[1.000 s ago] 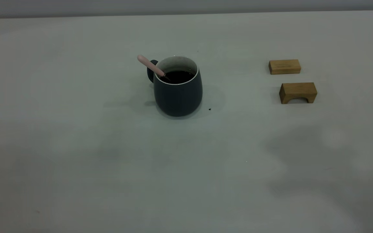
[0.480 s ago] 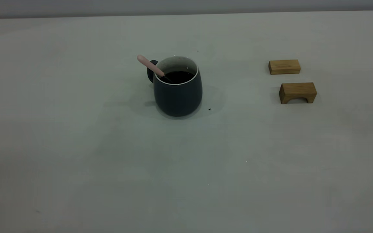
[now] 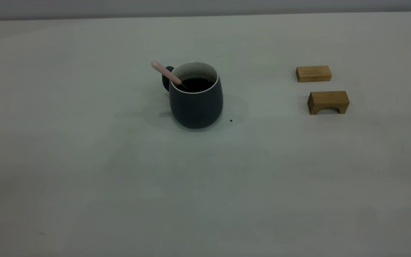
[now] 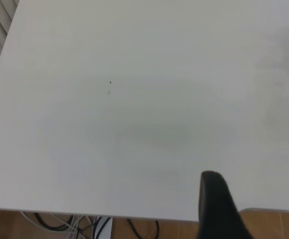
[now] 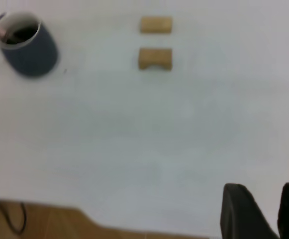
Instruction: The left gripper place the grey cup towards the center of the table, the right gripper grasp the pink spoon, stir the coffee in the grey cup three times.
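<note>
The grey cup [image 3: 196, 103] stands upright near the middle of the table [image 3: 120, 171], its handle turned to the far left. Dark coffee [image 3: 197, 84] fills it. The pink spoon [image 3: 164, 71] leans in the cup, its handle sticking out over the rim on the left. The right wrist view shows the cup [image 5: 32, 52] far off. Neither gripper appears in the exterior view. My left gripper [image 4: 258, 209] hangs open over the table's near edge, holding nothing. My right gripper [image 5: 267, 211] is also by the near edge, its fingers [image 5: 241, 211] a small gap apart and empty.
Two tan wooden blocks lie at the right: a flat one [image 3: 313, 73] and an arched one [image 3: 328, 102] in front of it. A tiny dark speck [image 3: 231, 120] sits beside the cup. Cables and a wooden floor [image 4: 45, 226] show below the table's edge.
A dark shadow on the table's lower right has faded away over the last second. The cup, spoon and blocks have not moved.
</note>
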{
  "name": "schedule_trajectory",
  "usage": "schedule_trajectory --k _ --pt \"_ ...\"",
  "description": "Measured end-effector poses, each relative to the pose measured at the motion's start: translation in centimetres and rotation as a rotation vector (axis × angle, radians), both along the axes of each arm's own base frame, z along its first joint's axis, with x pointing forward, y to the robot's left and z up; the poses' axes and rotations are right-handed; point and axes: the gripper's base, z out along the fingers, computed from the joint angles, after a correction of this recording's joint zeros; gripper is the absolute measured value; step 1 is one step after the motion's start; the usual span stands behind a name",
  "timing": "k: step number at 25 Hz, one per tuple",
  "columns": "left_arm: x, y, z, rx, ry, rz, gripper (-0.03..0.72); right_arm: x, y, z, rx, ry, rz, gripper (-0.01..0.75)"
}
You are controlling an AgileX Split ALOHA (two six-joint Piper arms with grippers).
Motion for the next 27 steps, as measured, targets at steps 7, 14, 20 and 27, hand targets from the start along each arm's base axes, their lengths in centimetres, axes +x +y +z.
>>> schedule_trajectory --k 7,14,20,27 --pt "0.00 0.00 0.00 0.000 0.000 0.000 0.469 0.46 -0.09 -0.86 -0.005 -0.044 -0.016 0.234" --pt "0.00 0.00 0.00 0.000 0.000 0.000 0.469 0.49 -0.30 -0.85 -0.027 -0.048 -0.029 0.236" --pt "0.00 0.00 0.00 0.000 0.000 0.000 0.469 0.49 -0.36 -0.86 -0.034 -0.048 -0.032 0.236" --pt "0.00 0.00 0.00 0.000 0.000 0.000 0.469 0.49 -0.36 -0.86 -0.034 -0.048 -0.032 0.236"
